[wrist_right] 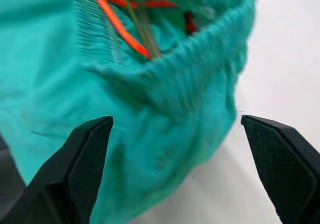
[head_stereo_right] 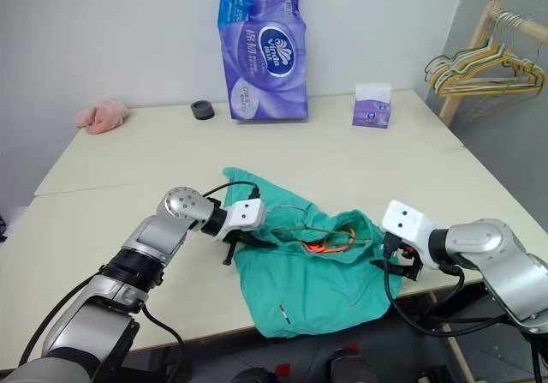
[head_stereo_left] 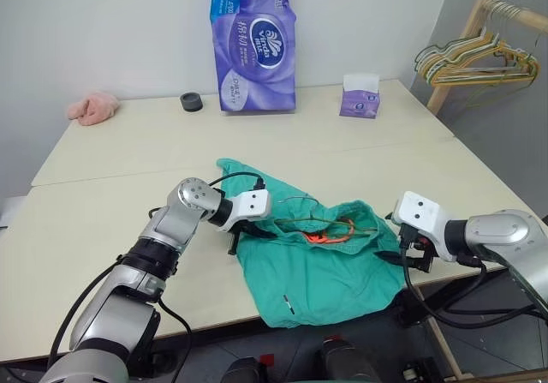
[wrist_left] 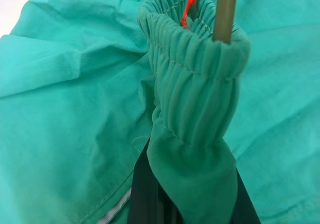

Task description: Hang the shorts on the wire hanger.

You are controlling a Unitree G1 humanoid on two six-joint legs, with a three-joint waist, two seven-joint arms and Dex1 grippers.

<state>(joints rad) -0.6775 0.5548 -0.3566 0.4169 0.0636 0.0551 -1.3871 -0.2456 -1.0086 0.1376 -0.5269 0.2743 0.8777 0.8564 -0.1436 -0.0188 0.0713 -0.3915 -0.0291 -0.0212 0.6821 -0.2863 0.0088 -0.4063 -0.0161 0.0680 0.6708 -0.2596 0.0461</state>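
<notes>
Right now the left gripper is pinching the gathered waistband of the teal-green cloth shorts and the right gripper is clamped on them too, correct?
Not quite. The left gripper is shut on the teal-green cloth shorts, but the right gripper is open, its fingers spread beside the cloth, as the right wrist view shows.

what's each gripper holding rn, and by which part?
Left gripper: shut on the shorts, pinching the elastic waistband. Right gripper: jaws open, holding nothing.

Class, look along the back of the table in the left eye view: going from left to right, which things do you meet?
Pink cloth lump → small dark ring → tall purple tissue pack → small purple tissue box → rack of hangers beside the table.
</notes>
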